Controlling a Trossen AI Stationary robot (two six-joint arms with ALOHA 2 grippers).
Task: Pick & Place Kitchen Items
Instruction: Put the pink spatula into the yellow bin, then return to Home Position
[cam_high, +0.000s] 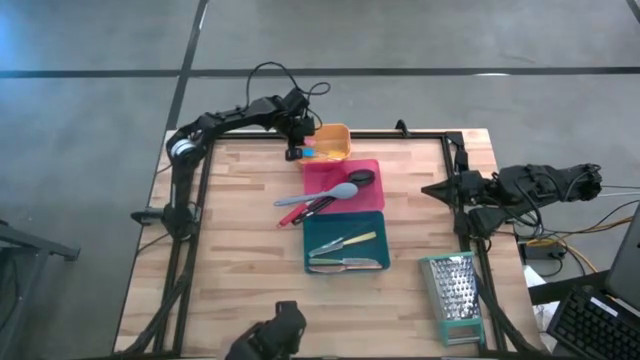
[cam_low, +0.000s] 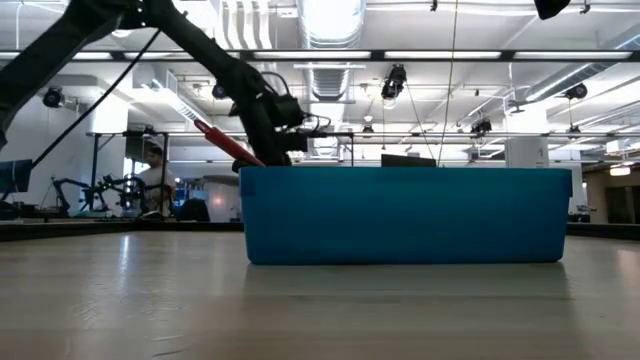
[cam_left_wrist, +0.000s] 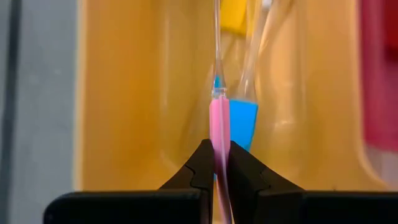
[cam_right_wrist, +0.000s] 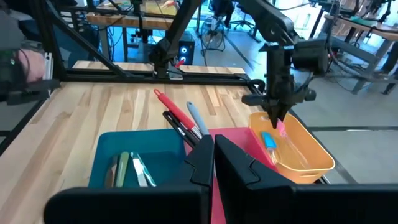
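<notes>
My left gripper (cam_high: 297, 148) hangs over the left end of the orange tray (cam_high: 333, 143) at the table's far edge, shut on a thin pink piece (cam_left_wrist: 219, 124). A small blue piece (cam_left_wrist: 243, 121) lies on that tray's floor. In front of it, the pink tray (cam_high: 345, 172) carries a grey spoon (cam_high: 340, 191), a black spoon (cam_high: 360, 178) and a red spatula (cam_high: 300, 212), whose handles stick out over its left rim. The teal tray (cam_high: 345, 243) holds a yellow-handled knife (cam_high: 350, 242) and other knives (cam_high: 345, 264). My right gripper (cam_right_wrist: 212, 155) is shut and waits at the table's right edge. My left gripper pinches the pink piece's flat sides (cam_left_wrist: 219, 146) between its two fingertips and sees it edge-on. The fingers (cam_right_wrist: 277, 118) come steeply from above, slanting down into the orange tray. The piece points down past the fingertips toward the tray floor; whether it touches the floor I cannot tell.
A tall metal box grater (cam_high: 455, 293) lies near the table's right front corner. Bare wood stretches across the table's left half (cam_high: 230, 250). In the low view the teal tray's wall (cam_low: 405, 215) blocks most of the table behind it.
</notes>
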